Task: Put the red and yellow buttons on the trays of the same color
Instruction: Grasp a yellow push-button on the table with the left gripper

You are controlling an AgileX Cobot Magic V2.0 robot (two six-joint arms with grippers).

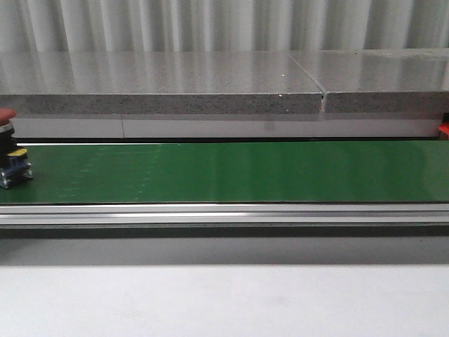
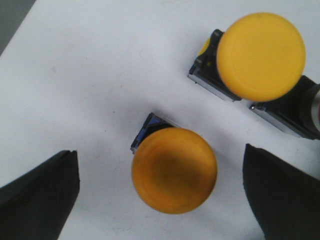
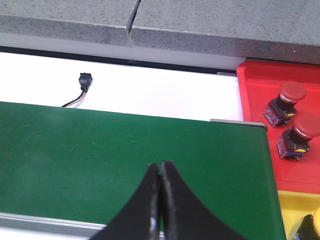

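Observation:
In the left wrist view a yellow button (image 2: 174,170) stands on a white surface (image 2: 100,75) between the wide-apart fingers of my left gripper (image 2: 159,150), which is open and touches nothing. A second yellow button (image 2: 261,56) stands farther off, with another button's dark base (image 2: 287,112) beside it. My right gripper (image 3: 160,167) is shut and empty over the green belt (image 3: 100,150). Beyond the belt's end, the red tray (image 3: 260,80) holds two red buttons (image 3: 291,93) (image 3: 306,126). The yellow tray (image 3: 292,202) holds a yellow button (image 3: 312,225), partly cut off. Another red button (image 1: 8,140) stands at the belt's far left in the front view.
The green conveyor belt (image 1: 231,172) spans the front view, with a metal rail (image 1: 224,213) along its near side and a grey stone ledge (image 1: 161,84) behind. A small black connector with wires (image 3: 85,82) lies on the white strip beyond the belt.

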